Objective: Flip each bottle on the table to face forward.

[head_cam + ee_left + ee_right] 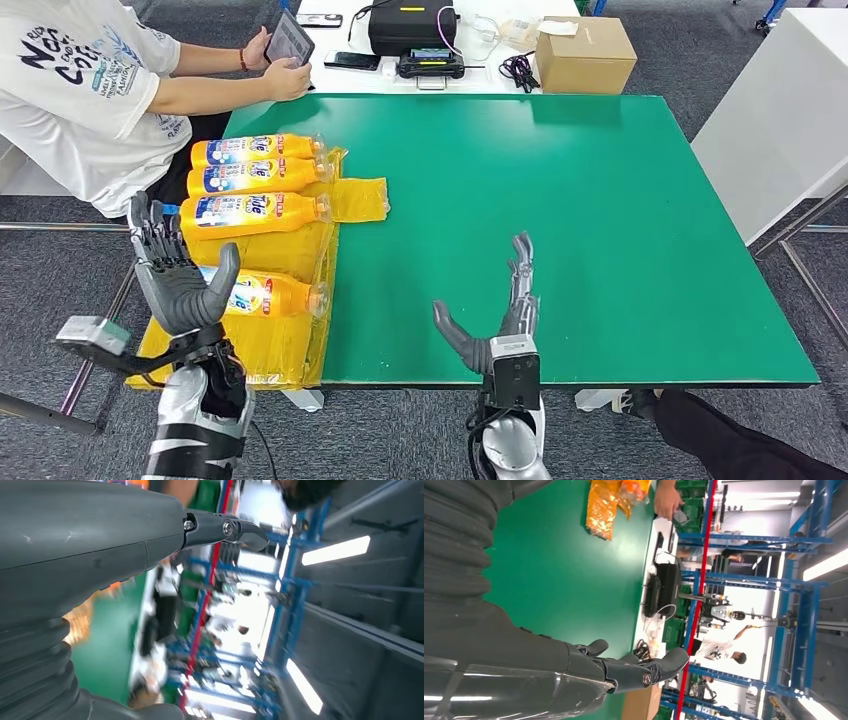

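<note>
Bare green table (560,200) right of the bottles (255,195) (person behind them)

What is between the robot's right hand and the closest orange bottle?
Just bare green table, seen in the head view, between the right hand and the nearest bottle.

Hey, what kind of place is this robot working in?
Probably an industrial lab or workshop: a green table set for testing, blue metal racking under strip lights, and a person with a tablet beside it.
</note>
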Tool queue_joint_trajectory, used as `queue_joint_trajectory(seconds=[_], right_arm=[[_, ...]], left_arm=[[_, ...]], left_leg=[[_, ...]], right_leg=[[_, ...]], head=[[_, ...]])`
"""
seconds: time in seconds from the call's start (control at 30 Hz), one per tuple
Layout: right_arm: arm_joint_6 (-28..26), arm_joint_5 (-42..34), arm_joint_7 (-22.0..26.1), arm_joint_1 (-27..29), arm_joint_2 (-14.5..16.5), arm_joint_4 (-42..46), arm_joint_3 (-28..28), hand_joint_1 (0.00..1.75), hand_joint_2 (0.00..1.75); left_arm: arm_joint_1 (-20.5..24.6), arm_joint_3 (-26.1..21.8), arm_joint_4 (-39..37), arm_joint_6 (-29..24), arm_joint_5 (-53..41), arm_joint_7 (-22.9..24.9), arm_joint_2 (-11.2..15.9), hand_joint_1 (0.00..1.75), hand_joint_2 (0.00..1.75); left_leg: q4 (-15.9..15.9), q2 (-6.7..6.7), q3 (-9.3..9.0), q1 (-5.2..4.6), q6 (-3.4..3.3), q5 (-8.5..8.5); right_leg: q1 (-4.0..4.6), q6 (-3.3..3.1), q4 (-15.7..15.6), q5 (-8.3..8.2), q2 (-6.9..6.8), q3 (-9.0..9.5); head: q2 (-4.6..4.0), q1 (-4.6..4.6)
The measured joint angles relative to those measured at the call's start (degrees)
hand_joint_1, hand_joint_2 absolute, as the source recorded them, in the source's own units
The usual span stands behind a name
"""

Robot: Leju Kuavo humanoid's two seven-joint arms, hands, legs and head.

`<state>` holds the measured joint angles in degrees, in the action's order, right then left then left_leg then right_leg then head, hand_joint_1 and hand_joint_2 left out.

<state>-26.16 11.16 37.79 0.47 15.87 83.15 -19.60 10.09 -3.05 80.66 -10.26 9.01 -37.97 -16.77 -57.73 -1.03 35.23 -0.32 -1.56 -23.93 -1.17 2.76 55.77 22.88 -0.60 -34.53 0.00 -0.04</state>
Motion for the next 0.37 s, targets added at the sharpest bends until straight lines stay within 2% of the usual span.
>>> queue_joint_trajectory(seconds=[0.2,0.23,0.3,0.33,0.37], right_arm=[[-1.7,-1.2,1.3,2.4,-0.3,0.6,0.9,0.01,1.75],[-2.6,-1.8,1.7,3.0,-0.3,1.0,1.1,0.45,1.75],[-4.2,-3.2,2.0,4.1,-0.4,1.9,1.7,1.32,1.75],[-4.9,-3.8,2.1,4.7,-0.5,2.3,2.0,1.35,1.75],[-5.2,-4.1,2.1,5.0,-0.6,2.5,2.2,1.22,1.75]], left_arm=[[-3.2,2.9,3.8,0.0,0.9,-0.2,-0.1,0.00,1.75],[-3.7,3.3,4.2,-0.6,0.0,-0.5,-0.1,0.03,1.75],[-5.0,4.2,5.0,-1.5,-1.6,-0.6,-0.2,0.90,1.75],[-5.7,4.7,5.3,-1.7,-2.2,-0.6,-0.2,0.92,1.75],[-6.1,4.9,5.4,-1.7,-2.5,-0.5,-0.2,1.19,1.75]], left_leg=[[0.0,0.02,0.00,0.01,0.01,-0.01],[0.0,0.02,0.01,0.01,0.01,-0.01],[0.0,0.02,0.01,0.01,0.02,-0.03],[0.0,0.03,0.01,0.01,0.03,-0.05],[0.0,0.03,0.01,0.00,0.04,-0.06]], right_leg=[[0.01,-0.01,0.0,0.01,0.01,-0.04],[0.01,-0.01,0.0,0.01,0.01,-0.04],[0.01,-0.01,0.0,0.02,0.02,-0.04],[0.00,-0.01,0.0,0.03,0.02,-0.05],[0.00,-0.01,0.0,0.03,0.02,-0.05]], head=[[0.00,-0.01],[0.00,-0.01],[0.00,-0.01],[0.00,0.00],[0.00,0.00]])
